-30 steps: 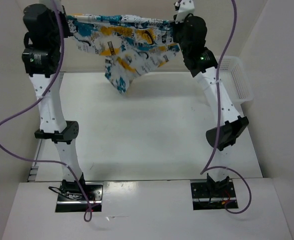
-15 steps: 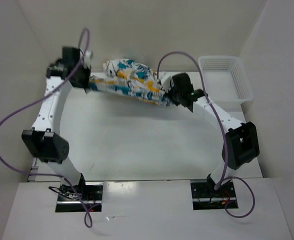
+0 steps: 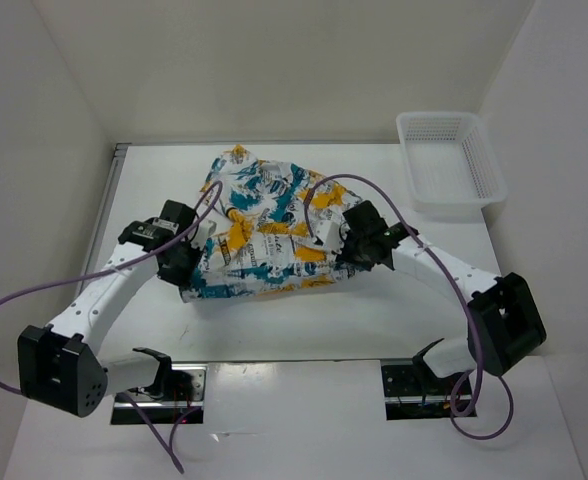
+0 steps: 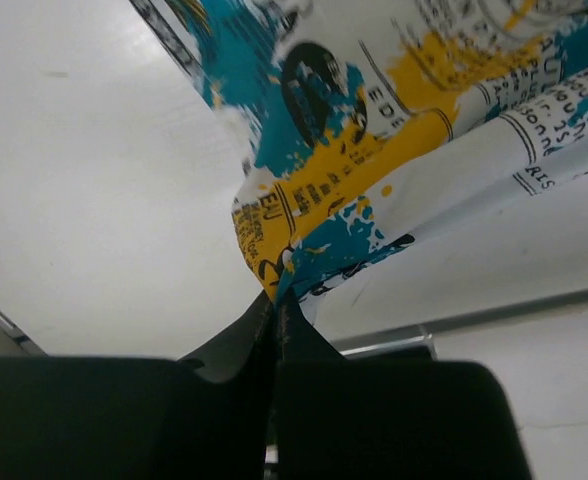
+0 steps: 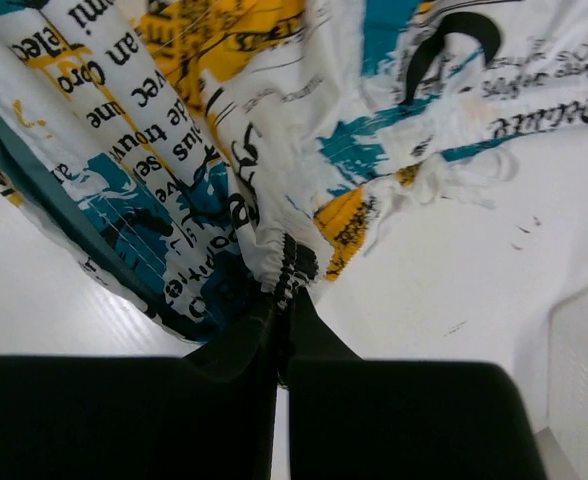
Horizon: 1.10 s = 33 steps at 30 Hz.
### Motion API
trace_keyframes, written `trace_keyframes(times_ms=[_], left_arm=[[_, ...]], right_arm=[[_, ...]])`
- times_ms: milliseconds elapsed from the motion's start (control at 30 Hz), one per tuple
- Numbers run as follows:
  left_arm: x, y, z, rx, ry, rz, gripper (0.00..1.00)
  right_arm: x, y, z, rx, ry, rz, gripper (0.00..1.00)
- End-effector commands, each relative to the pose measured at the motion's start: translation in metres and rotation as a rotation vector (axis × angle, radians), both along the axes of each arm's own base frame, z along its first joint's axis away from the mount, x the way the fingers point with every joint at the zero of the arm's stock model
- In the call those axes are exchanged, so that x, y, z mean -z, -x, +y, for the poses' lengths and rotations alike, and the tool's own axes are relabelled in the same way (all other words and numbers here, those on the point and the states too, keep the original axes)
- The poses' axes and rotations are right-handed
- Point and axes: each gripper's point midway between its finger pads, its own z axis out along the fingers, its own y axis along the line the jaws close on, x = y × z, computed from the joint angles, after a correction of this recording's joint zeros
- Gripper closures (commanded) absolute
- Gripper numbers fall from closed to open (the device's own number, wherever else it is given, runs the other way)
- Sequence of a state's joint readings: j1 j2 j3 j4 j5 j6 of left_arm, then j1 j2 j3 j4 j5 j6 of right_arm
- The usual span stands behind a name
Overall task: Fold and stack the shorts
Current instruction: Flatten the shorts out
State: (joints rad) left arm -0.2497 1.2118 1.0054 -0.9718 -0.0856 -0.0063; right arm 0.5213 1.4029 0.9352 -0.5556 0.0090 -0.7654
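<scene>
Both arms have dropped since 1 second ago, when they held the shorts stretched out high above the table's far edge. You now see the shorts [image 3: 264, 230] lying on the white table [image 3: 304, 330], with the 2 arms bent low at either side.

Nearest you, the left gripper [image 4: 276, 305] is at the near-left corner of the shorts. Its black fingers are pressed together on a pinch of the printed fabric, which rises away from the tips in yellow-orange and teal folds. The right gripper [image 5: 282, 290] is at the near-right edge. Its fingers are also clamped tight, on a gathered, elastic-looking hem with black lettering.

Between the 2 grips the near edge of the shorts runs roughly straight across the table's middle. Beyond that line the fabric lies in a rumpled, uneven spread, narrowing toward a point near the far edge. A purple cable [image 3: 314, 185] from the right arm arcs over the right part of the shorts.

Farther back, the white mesh basket [image 3: 410, 160] sits at the far-right corner, well apart from the shorts.
</scene>
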Motion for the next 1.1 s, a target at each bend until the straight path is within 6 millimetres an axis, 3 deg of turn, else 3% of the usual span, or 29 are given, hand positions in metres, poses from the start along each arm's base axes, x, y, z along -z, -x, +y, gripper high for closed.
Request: trace_keyframes(times_ms=[0, 67, 167, 300, 333, 433, 500, 567, 633, 667, 767, 800, 833, 867, 933, 967, 1033, 1067], left_arm=[[0.003, 0.030, 0.010, 0.034, -0.085, 0.078, 0.96], [0.010, 0.051, 0.005, 0.090, -0.098, 0.156, 0.93], [0.005, 0.057, -0.004, 0.132, -0.078, 0.172, 0.92], [-0.008, 0.073, -0.013, 0.158, -0.026, 0.235, 0.84], [-0.011, 0.077, -0.015, 0.169, -0.022, 0.249, 0.77], [-0.014, 0.081, -0.002, 0.167, -0.085, 0.220, 0.62], [-0.010, 0.083, 0.011, 0.154, -0.145, 0.210, 0.60], [-0.006, 0.084, 0.024, 0.142, -0.216, 0.215, 0.60], [-0.006, 0.078, 0.016, 0.146, -0.184, 0.207, 0.60], [-0.006, 0.070, 0.011, 0.140, -0.163, 0.198, 0.60], [-0.013, 0.020, 0.003, 0.056, -0.086, 0.068, 0.60], [-0.018, -0.014, 0.008, -0.005, -0.071, -0.049, 0.56], [-0.018, -0.034, 0.016, -0.047, -0.093, -0.107, 0.48], [-0.018, -0.065, 0.017, -0.080, -0.086, -0.181, 0.47], [-0.014, -0.092, 0.037, -0.163, -0.088, -0.204, 0.47], [-0.011, -0.114, 0.035, -0.172, -0.057, -0.189, 0.45], [-0.006, -0.133, 0.041, -0.198, -0.018, -0.167, 0.45], [0.001, -0.145, 0.032, -0.180, 0.024, -0.152, 0.44]], right_arm=[[0.004, 0.018, -0.008, -0.050, 0.074, 0.032, 1.00], [0.009, 0.023, -0.011, -0.064, 0.093, 0.051, 1.00], [0.018, 0.039, -0.015, -0.113, 0.135, 0.092, 1.00], [0.023, 0.057, -0.012, -0.201, 0.170, 0.124, 0.84], [0.023, 0.060, -0.012, -0.211, 0.176, 0.132, 0.81], [0.020, 0.069, -0.008, -0.263, 0.174, 0.169, 0.60], [0.018, 0.078, -0.009, -0.320, 0.181, 0.202, 0.48], [0.012, 0.086, -0.016, -0.367, 0.208, 0.209, 0.43], [0.005, 0.085, -0.019, -0.378, 0.214, 0.171, 0.43], [0.000, 0.084, -0.019, -0.385, 0.207, 0.149, 0.43], [-0.027, 0.077, -0.011, -0.388, 0.143, 0.045, 0.42], [-0.038, 0.072, -0.006, -0.371, 0.117, 0.009, 0.41], [-0.045, 0.064, 0.003, -0.359, 0.077, -0.028, 0.41], [-0.048, 0.058, 0.010, -0.306, 0.020, -0.032, 0.45], [-0.059, 0.042, 0.027, -0.256, -0.071, -0.061, 0.58], [-0.064, 0.032, 0.040, -0.221, -0.134, -0.080, 0.61], [-0.049, 0.027, 0.057, -0.233, -0.170, -0.018, 0.66], [-0.041, 0.026, 0.063, -0.242, -0.161, -0.001, 0.69]])
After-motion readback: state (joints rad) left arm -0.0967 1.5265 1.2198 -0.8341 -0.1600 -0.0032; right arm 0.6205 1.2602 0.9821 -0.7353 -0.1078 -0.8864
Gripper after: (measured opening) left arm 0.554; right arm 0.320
